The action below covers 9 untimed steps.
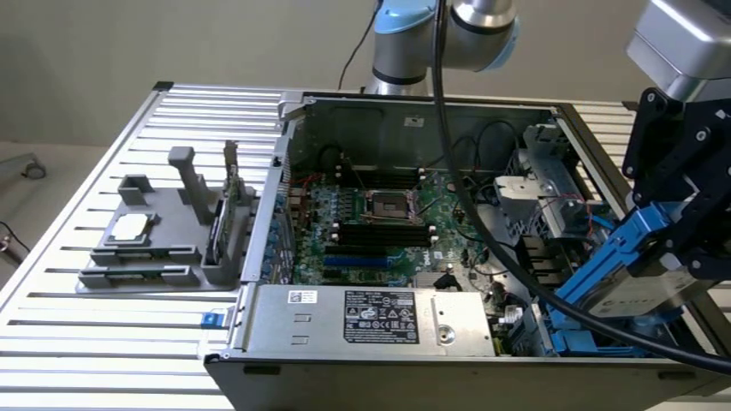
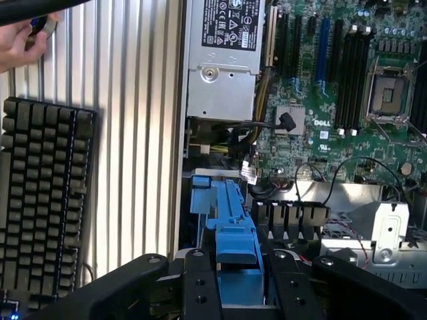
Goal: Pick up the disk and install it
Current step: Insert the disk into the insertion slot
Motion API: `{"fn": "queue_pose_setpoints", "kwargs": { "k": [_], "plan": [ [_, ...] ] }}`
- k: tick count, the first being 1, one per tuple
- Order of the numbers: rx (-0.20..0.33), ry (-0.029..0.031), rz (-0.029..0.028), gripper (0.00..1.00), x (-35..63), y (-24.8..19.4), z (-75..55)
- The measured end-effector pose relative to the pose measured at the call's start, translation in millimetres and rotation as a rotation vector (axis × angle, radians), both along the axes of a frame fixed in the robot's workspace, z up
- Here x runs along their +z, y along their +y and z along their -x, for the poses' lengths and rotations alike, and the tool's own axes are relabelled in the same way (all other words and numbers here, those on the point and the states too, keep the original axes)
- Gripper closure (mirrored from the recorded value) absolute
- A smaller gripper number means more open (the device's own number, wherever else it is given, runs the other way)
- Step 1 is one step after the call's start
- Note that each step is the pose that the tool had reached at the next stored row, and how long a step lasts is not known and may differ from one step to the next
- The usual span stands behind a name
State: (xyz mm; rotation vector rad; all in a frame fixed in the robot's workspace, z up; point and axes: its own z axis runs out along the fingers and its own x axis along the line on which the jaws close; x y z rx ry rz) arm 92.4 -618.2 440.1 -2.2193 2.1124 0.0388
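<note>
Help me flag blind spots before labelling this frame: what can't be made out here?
- Exterior view: the disk's lower end, behind the black cable and the computer case's front wall.
- Exterior view: the gripper, cut off by the picture's right edge.
- Exterior view: the power supply sticker's print, too small.
- Wrist view: the disk's face, covered by the fingers.
- Wrist view: a person's hand and the keyboard, cut off by the picture's edge.
</note>
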Motion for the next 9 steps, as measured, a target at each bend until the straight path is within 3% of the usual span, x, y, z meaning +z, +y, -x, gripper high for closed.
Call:
{"fn": "queue_pose_setpoints", "kwargs": {
  "k": [9],
  "plan": [
    [-0.026, 0.006, -0.0001, 0.67, -1.2, 1.6, -2.2]
  ]
}}
